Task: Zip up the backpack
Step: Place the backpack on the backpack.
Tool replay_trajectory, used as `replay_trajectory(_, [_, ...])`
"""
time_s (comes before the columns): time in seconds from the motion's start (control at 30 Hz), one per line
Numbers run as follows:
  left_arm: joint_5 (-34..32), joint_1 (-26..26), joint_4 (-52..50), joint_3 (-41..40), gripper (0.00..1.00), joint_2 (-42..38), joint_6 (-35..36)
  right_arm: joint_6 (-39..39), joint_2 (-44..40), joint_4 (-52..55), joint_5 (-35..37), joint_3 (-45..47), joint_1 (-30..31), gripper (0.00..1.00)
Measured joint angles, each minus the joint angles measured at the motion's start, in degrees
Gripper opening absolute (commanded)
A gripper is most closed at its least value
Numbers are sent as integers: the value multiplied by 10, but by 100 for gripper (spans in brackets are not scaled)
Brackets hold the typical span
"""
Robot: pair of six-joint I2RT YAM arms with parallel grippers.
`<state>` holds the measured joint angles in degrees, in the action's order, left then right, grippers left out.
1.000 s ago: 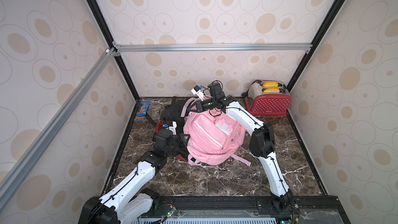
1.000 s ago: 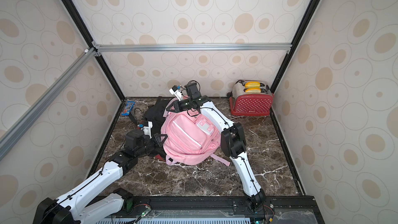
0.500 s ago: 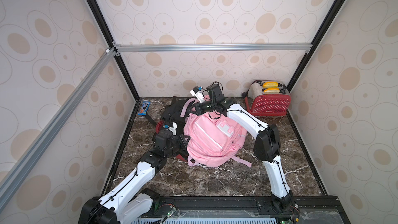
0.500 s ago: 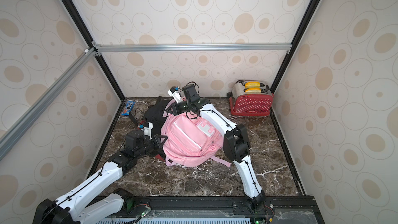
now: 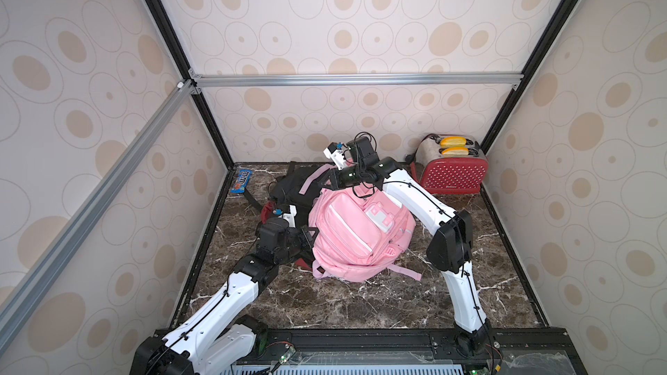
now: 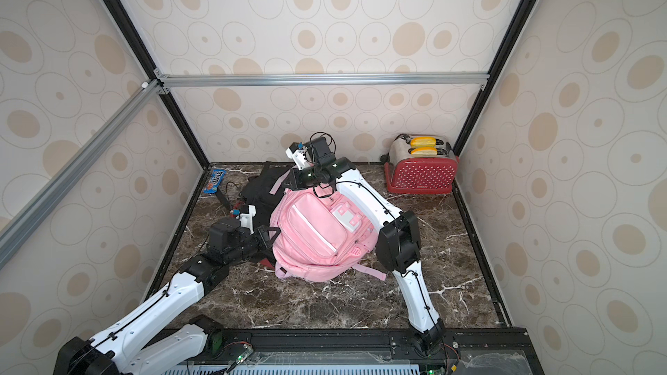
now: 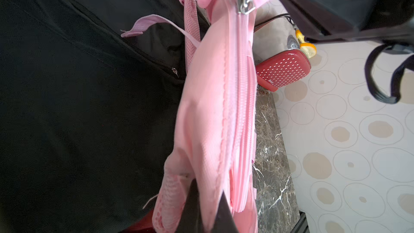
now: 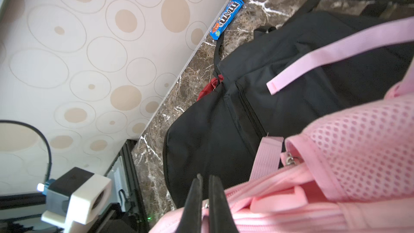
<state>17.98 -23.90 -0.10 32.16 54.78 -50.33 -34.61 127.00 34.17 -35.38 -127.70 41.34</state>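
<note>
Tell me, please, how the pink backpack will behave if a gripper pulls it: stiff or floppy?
Probably floppy: the pink backpack wrinkles and bends where the left gripper pinches it. A pull would likely stretch that spot before the whole bag moves. It should not roll, since it lies broad, slumped partly on the black bag.

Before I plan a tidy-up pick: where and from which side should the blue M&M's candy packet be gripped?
Pinch the blue M&M's candy packet across its narrow width at mid-length, approaching straight down from above. It lies flat on the brown marble tabletop with its long side along the patterned side wall; wall-side clearance looks tight.
</note>
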Motion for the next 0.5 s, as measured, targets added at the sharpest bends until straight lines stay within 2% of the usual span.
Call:
replay_trajectory(0.17, [2,0,-2,-2,0,-4,0,-141,0,-30,-36,35,-16,0])
replay_trajectory(0.27, [2,-1,2,-8,0,-4,0,-238,-15,-71,-44,94,-24,0])
replay_trajectory(0.43, [3,-3,2,-19,0,-4,0,-375,-55,-118,-10,188,-24,0])
replay_trajectory(0.5, [6,-4,3,-20,0,-5,0,-412,-65,-117,12,193,-22,0])
